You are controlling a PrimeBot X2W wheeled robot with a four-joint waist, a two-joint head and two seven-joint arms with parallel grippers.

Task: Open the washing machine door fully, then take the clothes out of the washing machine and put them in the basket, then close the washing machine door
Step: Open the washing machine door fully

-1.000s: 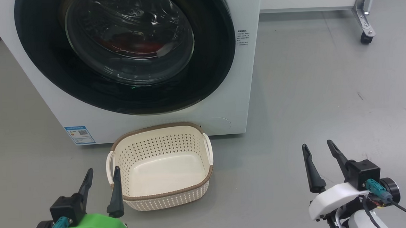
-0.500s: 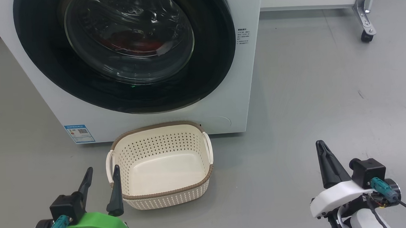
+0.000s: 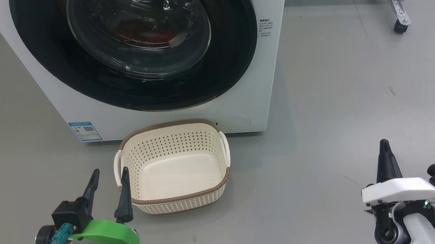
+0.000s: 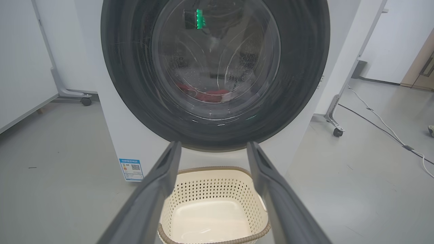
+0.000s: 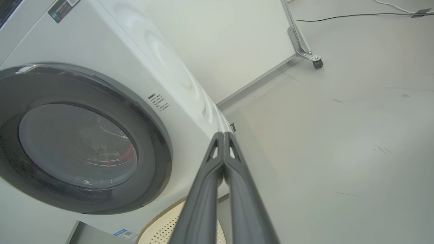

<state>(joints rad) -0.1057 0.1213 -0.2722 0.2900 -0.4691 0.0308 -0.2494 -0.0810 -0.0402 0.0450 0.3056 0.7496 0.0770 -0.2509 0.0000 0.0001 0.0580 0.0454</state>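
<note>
Cream basket (image 3: 181,206) sits just right of the open, empty left claw (image 3: 110,171); the right claw (image 3: 383,145), pinched shut on nothing, is well apart. Left wrist: the closed washing machine door (image 4: 129,84) stands beyond the fingers (image 4: 154,189), red clothes (image 4: 206,95) behind its glass. Right wrist: door left of the joined fingers.

You're in a lab-style test room: the washing machine (image 3: 165,119) stands on a bare grey floor (image 3: 349,74), with wheeled white partitions (image 4: 20,67) and loose cables (image 4: 373,126).
</note>
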